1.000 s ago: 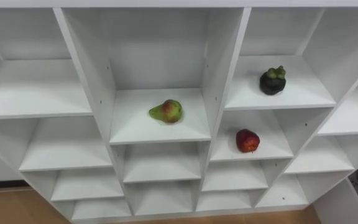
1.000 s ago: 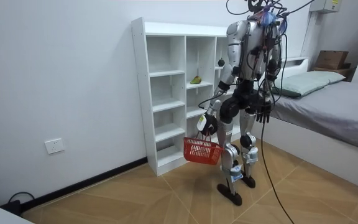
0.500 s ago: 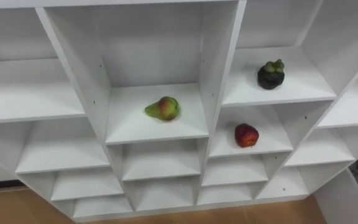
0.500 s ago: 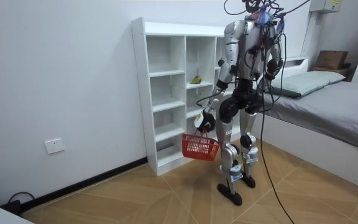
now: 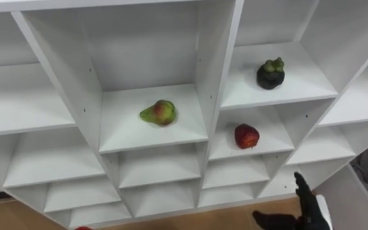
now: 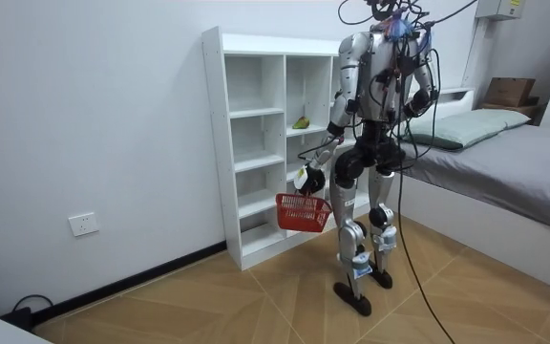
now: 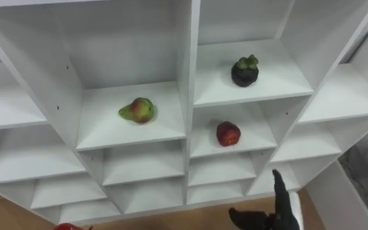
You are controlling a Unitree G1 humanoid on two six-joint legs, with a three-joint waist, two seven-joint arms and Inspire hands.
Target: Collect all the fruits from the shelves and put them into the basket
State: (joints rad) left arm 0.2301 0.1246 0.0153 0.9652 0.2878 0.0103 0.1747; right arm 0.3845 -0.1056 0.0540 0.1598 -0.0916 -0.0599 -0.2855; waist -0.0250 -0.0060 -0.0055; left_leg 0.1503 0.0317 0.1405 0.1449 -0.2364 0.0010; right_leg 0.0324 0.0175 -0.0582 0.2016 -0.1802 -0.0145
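Left eye view: shows a white closet point(image 5: 219, 64) of open compartments with three fruits inside. Pear point(image 5: 158, 113): green with a red blush, lying on its side on the middle column's shelf. Dark fruit point(image 5: 270, 74): round, near-black, green leafy cap, standing on a shelf one column to the right and slightly higher. Red fruit point(image 5: 246, 136): round, glossy, in the compartment directly below the dark fruit. Right hand point(image 5: 308, 214): at the lower right, below the fruit shelves, released, fingers straight, thumb spread, touching nothing; wrist cut off by the frame edge. Red sliver point(image 7: 66, 227) at the bottom edge: cut off, too little to identify. Room view: left hand point(image 6: 306, 180) grasping the handle of a red basket point(image 6: 304, 212), which hangs in front of the closet's lower shelves. Basket contents not discernible.
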